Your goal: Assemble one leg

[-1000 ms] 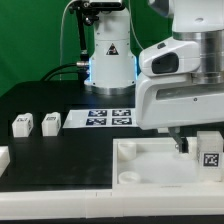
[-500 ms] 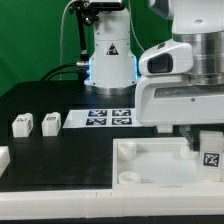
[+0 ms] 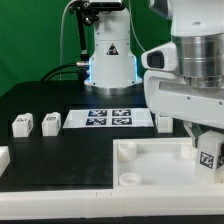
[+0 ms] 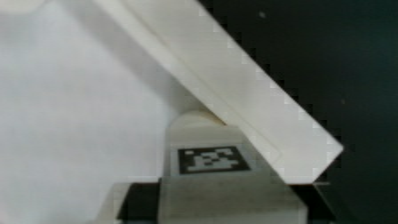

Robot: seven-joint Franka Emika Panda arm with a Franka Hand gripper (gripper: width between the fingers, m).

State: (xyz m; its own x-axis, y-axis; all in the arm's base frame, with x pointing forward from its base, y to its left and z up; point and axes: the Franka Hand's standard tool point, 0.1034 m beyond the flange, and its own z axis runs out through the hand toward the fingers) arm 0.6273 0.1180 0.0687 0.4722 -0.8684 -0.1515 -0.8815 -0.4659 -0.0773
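since the earlier frames the gripper has turned almost on the spot, and the leg [image 3: 209,153] it carries now sits tilted instead of square-on.

starting at the exterior view's left, a sliver of a white part [image 3: 3,158] cuts in at the table's [image 3: 60,170] edge. next come two loose legs: the first spare leg [image 3: 22,125] and the second spare leg [image 3: 51,122], standing apart from each other on the black surface with bare table all around them. the marker board [image 3: 111,118] lies flat further along, just in front of the robot base [image 3: 108,55]. a third spare leg [image 3: 164,123] peeks out beside the arm, near the board's far end.

the large tray-like part [image 3: 150,165] fills the near right of the table, its raised rim running along the front and a round socket [image 3: 128,179] at its near corner. open tray floor lies between that socket and the held leg.

the gripper [image 3: 205,140] hangs over the tray's right side, its fingers closed on the leg. the wrist view shows the leg [image 4: 214,150] with its tag facing the camera, clamped low in the gripper [image 4: 210,195], pressed close against the tray's raised rim [image 4: 231,80], which slants across the view; whether they touch i cannot tell.
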